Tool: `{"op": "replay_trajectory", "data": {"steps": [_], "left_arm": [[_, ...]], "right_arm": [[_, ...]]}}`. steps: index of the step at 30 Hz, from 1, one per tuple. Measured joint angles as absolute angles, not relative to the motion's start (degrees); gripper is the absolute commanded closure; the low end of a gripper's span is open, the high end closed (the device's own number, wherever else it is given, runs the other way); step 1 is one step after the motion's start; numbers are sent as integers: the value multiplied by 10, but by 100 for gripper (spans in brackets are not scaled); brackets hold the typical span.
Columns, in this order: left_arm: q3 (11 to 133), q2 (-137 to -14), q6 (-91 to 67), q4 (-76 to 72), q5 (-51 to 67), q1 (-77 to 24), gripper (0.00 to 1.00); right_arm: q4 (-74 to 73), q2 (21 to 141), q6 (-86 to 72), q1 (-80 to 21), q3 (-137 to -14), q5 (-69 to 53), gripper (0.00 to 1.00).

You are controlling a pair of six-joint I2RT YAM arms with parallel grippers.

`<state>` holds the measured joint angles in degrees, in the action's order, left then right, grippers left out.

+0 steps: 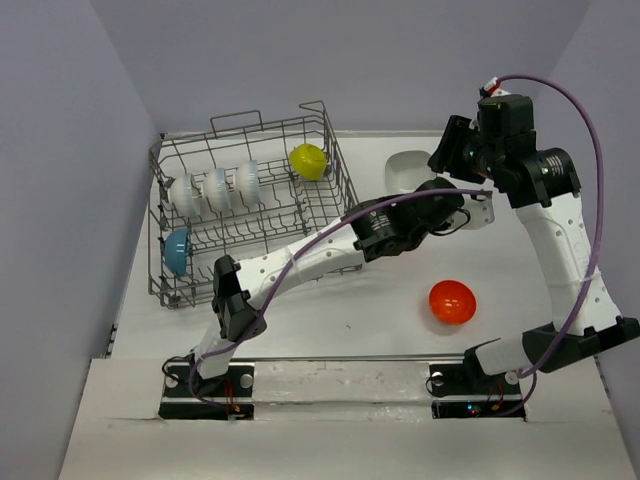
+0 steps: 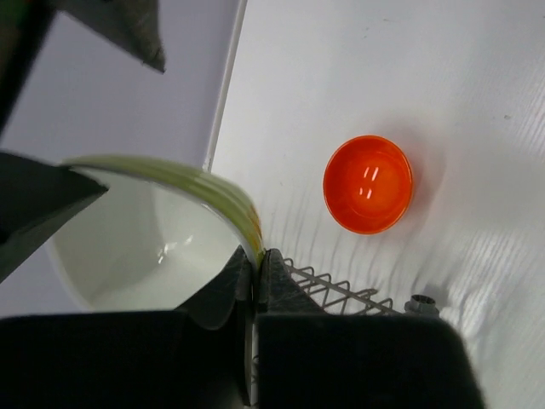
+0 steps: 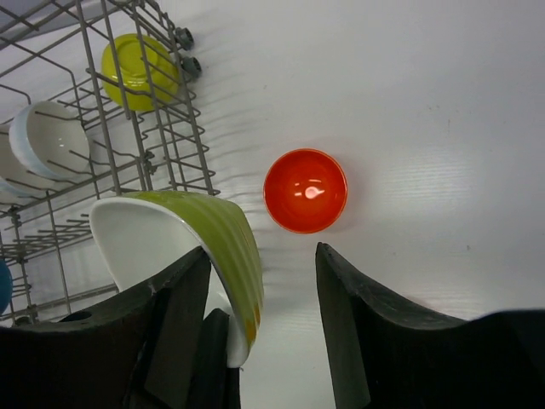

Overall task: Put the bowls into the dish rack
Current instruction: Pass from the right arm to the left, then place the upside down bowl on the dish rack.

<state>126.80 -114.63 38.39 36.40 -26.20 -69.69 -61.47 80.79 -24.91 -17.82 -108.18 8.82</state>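
A bowl, yellow-green outside and white inside (image 2: pixel 136 247), hangs tilted above the table just right of the grey wire dish rack (image 1: pixel 333 165). My left gripper (image 2: pixel 258 256) is shut on its rim; the bowl also shows in the right wrist view (image 3: pixel 217 234) and the top view (image 1: pixel 408 170). My right gripper (image 3: pixel 262 254) is open, its fingers either side of the bowl's wall, not closed on it. An orange-red bowl (image 1: pixel 452 301) sits open side up on the table; it also shows in both wrist views (image 2: pixel 368 183) (image 3: pixel 305 191).
The rack holds three white bowls (image 1: pixel 215 190) on edge, a yellow-green bowl (image 1: pixel 308 160) at its back right and a blue bowl (image 1: pixel 176 250) at its front left. Grey walls close in the table at left, back and right.
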Motion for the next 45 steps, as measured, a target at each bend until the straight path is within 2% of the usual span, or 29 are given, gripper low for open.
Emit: {"op": "replay_trajectory", "data": {"steps": [19, 31, 37, 45], "left_arm": [[1269, -1181, 381, 361, -274, -696, 100], [1289, -1170, 359, 359, -204, -645, 100], [1283, -1112, 310, 344, -132, -594, 100], [1154, -937, 209, 249, -36, -525, 100]], "right_arm": [[-555, 727, -269, -179, -1021, 164, 31], [-496, 629, -300, -179, -1000, 226, 29], [-456, 619, -310, -179, -965, 207, 29], [-417, 644, -315, -179, -877, 98, 36]]}}
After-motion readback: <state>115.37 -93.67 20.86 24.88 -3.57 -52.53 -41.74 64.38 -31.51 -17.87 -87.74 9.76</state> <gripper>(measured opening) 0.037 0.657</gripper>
